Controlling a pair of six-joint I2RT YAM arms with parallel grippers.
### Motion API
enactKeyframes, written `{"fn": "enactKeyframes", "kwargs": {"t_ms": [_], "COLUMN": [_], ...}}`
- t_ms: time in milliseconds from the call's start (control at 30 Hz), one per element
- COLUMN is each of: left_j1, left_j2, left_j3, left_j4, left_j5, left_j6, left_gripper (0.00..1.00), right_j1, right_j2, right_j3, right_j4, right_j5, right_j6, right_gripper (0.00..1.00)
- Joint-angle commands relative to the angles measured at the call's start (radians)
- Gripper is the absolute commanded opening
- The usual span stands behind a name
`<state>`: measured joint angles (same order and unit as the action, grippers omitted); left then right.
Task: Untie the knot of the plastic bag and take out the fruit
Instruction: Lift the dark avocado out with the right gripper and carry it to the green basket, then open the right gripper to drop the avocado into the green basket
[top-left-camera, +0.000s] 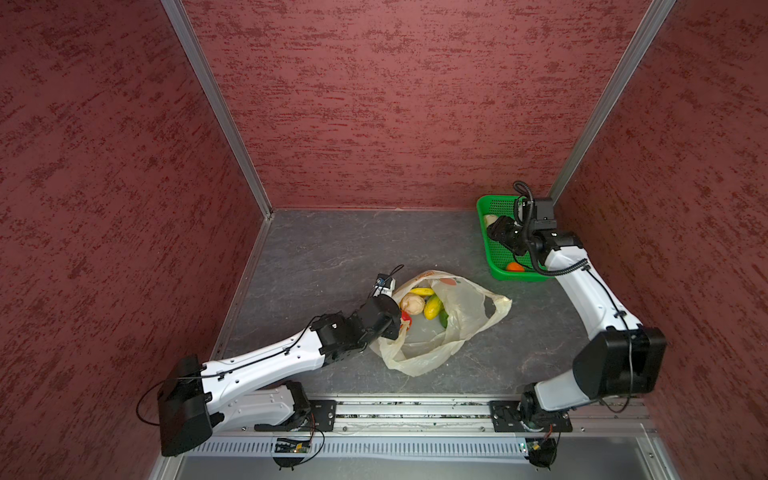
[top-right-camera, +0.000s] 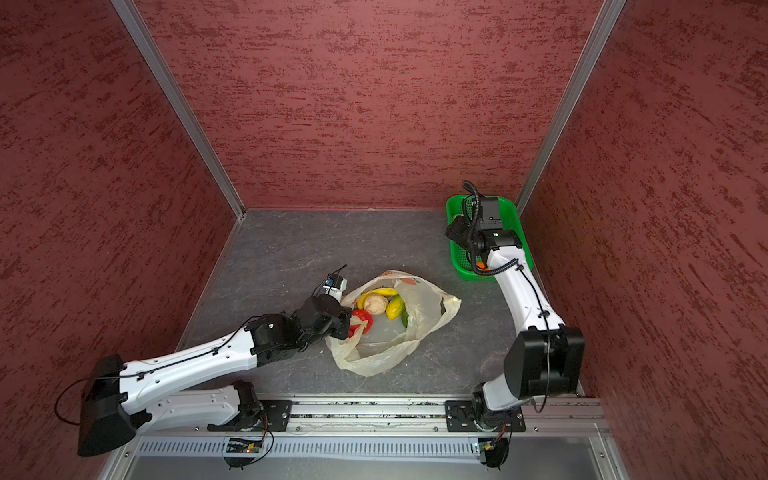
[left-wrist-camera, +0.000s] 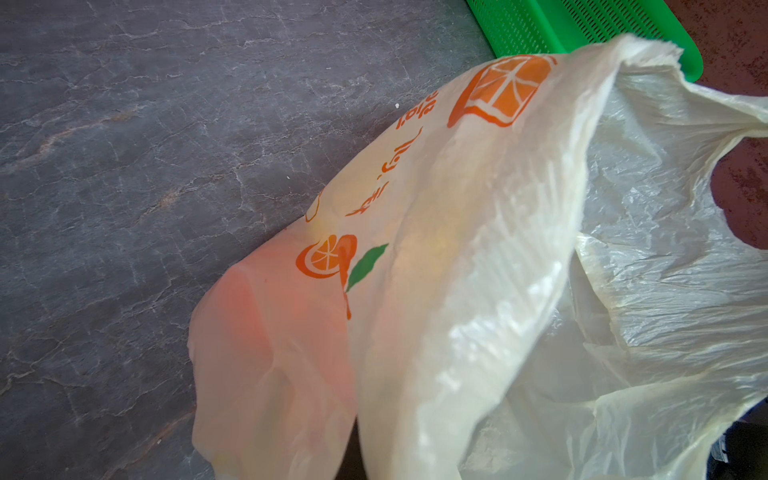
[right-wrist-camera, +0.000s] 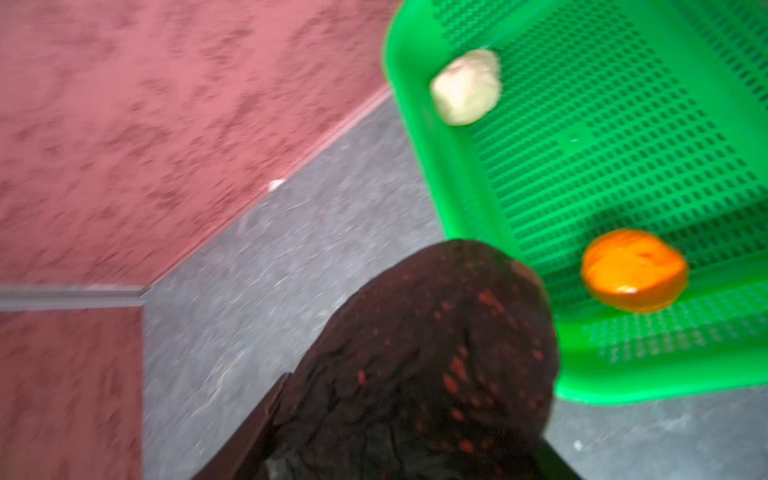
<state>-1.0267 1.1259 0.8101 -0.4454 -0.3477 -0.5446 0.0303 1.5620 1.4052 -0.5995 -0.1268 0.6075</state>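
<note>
Nearest to the camera, a metal rail (top-left-camera: 415, 409) carries the bases of both arms. Beyond it, on the dark grey stone-patterned table (top-left-camera: 332, 257), the plastic bag (top-left-camera: 461, 316) lies in the middle with its mouth open and one handle loop (top-left-camera: 500, 303) spread loose toward the right. The left gripper (top-left-camera: 394, 328) is at the left rim of the bag; its claw is clenched, and in the left wrist view the thin printed plastic is drawn up toward the camera, so it seems to pinch the rim of the bag. Inside the open mouth, both top views show the fruit together on the left side of the bag: a red apple (top-right-camera: 362, 318) just beside the gripper, a cream lumpy piece (top-left-camera: 412, 304), a yellow banana (top-left-camera: 422, 291) behind it, a yellow-green mango (top-left-camera: 433, 307) and a green fruit (top-left-camera: 444, 319) partly under the plastic. Farther back, in the right corner near the red walls (top-left-camera: 415, 104), stands the green basket (top-left-camera: 482, 205). The right gripper (top-left-camera: 496, 232) hangs over the left side of the basket and is grasping a dark avocado (right-wrist-camera: 415, 353), which fills the near part of the blurred right wrist view. In the basket lie an orange (right-wrist-camera: 633, 270) and a second cream piece (right-wrist-camera: 465, 87), well apart.
</note>
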Motion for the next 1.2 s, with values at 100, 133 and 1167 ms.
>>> {"fn": "enactKeyframes", "kwargs": {"t_ms": [100, 133, 1167], "left_j1": [-0.011, -0.018, -0.024], "left_j2": [0.008, 0.006, -0.014], "left_j3": [0.015, 0.014, -0.015], "left_j4": [0.004, 0.001, 0.034], "left_j5": [-0.032, -0.044, -0.034], "left_j6": [0.024, 0.02, 0.025], "left_gripper": [0.0, 0.0, 0.0], "right_j1": [-0.108, -0.123, -0.024], "right_j2": [0.183, 0.22, -0.005], "right_j3": [0.028, 0.037, 0.107], "right_j4": [0.166, 0.172, -0.097], "right_j5": [-0.013, -0.02, -0.136], "right_j6": [-0.044, -0.045, -0.187], "right_gripper": [0.59, 0.59, 0.99]}}
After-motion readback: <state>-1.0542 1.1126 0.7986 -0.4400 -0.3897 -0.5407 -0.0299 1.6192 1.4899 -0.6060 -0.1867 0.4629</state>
